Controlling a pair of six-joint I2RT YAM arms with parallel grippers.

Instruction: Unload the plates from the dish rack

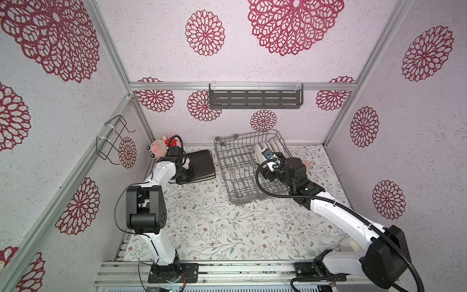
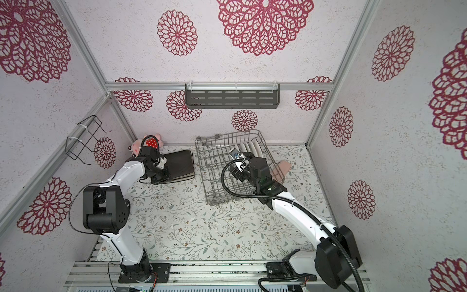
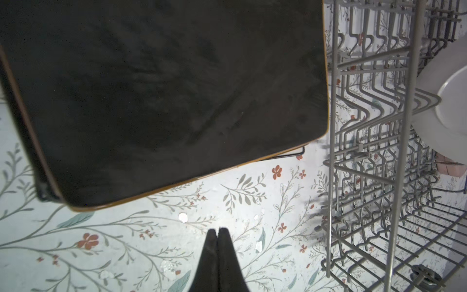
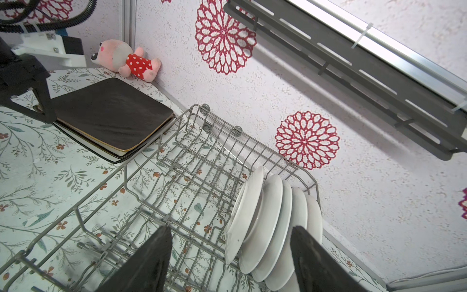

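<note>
My left gripper (image 3: 217,230) is clenched, its 2 black fingers pressed flat together with nothing between them. It hangs over the floral-printed table cover (image 3: 177,252), just beside the near edge of the stack of square plates. The top of that stack is a dark brown square plate (image 3: 164,88) with a thin golden rim. More square plates lie under it, only their edges showing in the right wrist view. The stack sits on the left of the table, just beside the large grey wire dish rack (image 1: 235,172).

My right gripper (image 4: 231,228) is released, its fingers spread wide and grasping nothing. It reaches over the rack from the near right. The row of small round white plates (image 4: 267,215) shows between the 2 fingers. I cannot tell whether a pad touches any plate. I count 5 of these plates, standing on edge among the tines in the rack's far right corner. The other slots of the rack hold nothing.

A pink plush toy in a red dotted dress (image 4: 126,59) lies in the far left corner, behind the stack. A dark grey slotted shelf (image 1: 255,99) hangs on the far wall above the rack.
</note>
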